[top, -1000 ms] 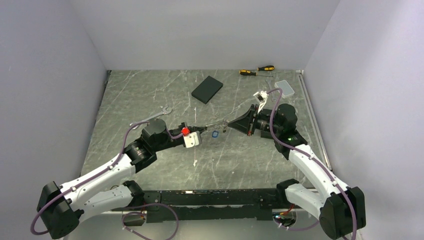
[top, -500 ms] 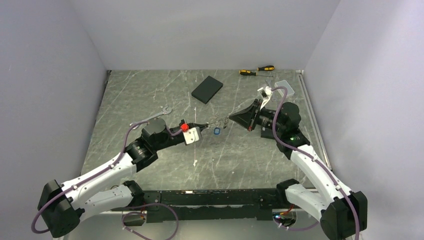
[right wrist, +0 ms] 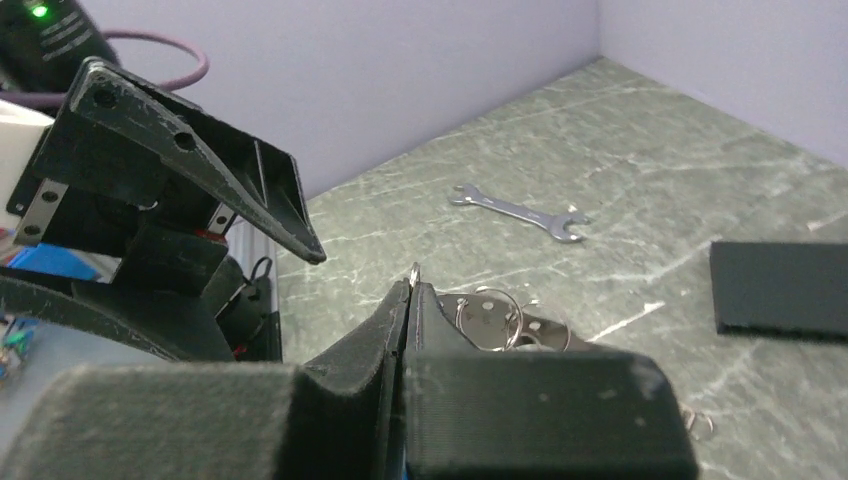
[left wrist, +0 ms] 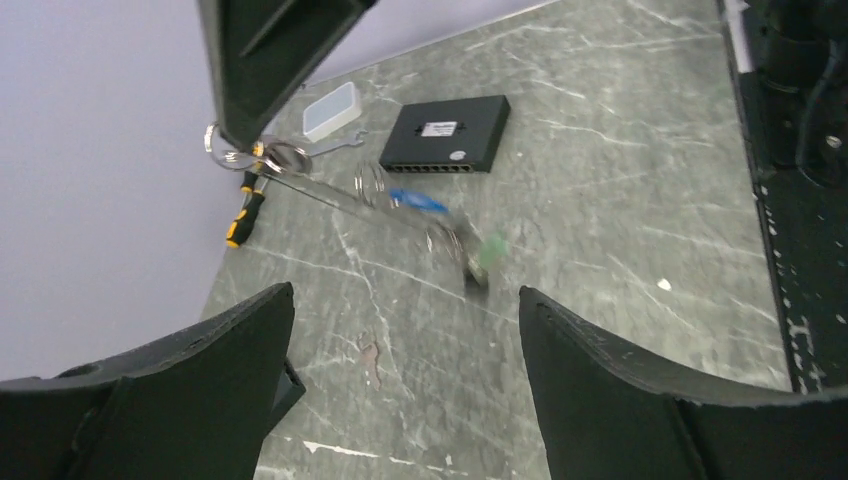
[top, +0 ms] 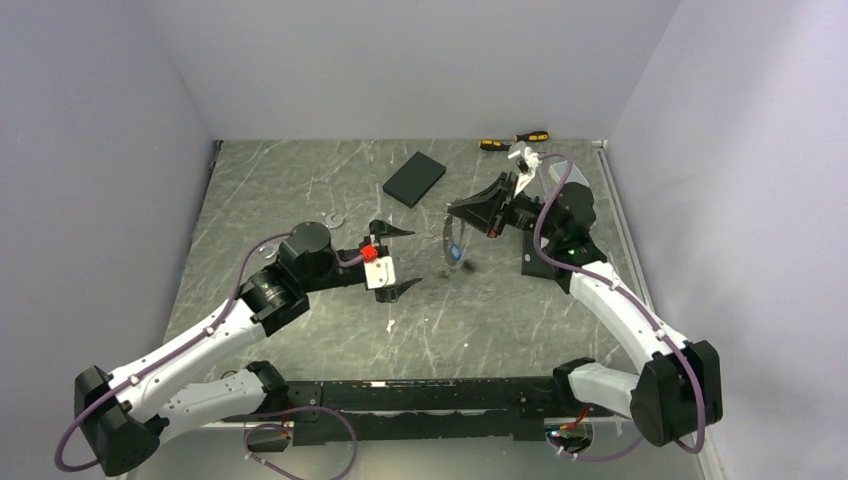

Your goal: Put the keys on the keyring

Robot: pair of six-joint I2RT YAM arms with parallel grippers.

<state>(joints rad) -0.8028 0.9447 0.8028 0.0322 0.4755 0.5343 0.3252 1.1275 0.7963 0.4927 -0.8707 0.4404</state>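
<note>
Pinching the keyring (left wrist: 335,195), keys (left wrist: 415,200) dangling, right claw (right wrist: 410,290) is closed; left claw (top: 402,259) gapes; box label (left wrist: 437,128) illegible.

Counts logged from three views.

- Arms: we counted two, one gripper apiece, the left gripper (top: 406,259) and the right gripper (top: 455,209).
- Screwdrivers: two, the first screwdriver (top: 492,145) and a second screwdriver (top: 531,136).
- Wrenches (right wrist: 515,212): two.
- Black boxes (top: 414,178): two.
- Clear box (left wrist: 330,108): one.
- Keyring (left wrist: 318,189): one.
- Keys: we made out two for certain, a blue key (left wrist: 415,200) and a green key (left wrist: 490,250). Blur hid any further ones.
- Small rings (right wrist: 497,307): at least three bunched together, and we noted one more loose ring (right wrist: 700,425) apart from them.
</note>
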